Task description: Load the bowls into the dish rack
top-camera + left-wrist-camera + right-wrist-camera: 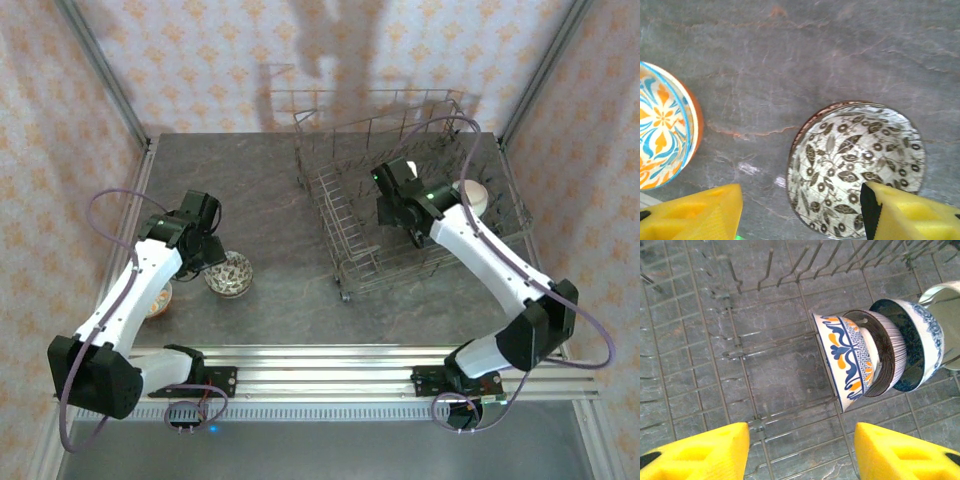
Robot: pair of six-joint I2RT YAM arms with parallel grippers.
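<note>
Pick-up step: my left tool (801, 212), jaws apart, is still above the leaf-patterned bowl (855, 165), I think. Next I lower it, close and lift. My right tool (801, 450), apart and empty, hovers over the dish rack (350, 230).

A robot test cell dressed like a home. Wallpapered panels (200, 60) in metal framing (100, 70) enclose a stone-look table (260, 190).

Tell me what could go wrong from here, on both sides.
1. The open left gripper is still above the leaf-patterned bowl; a thin pinch on the rim may slip or tip it.
2. The orange-and-blue bowl sits nearby on the table; a sideways drag might knock it.
3. The open right gripper hangs beside the row of bowls standing on edge in the dish rack; a swing could topple them.
</note>
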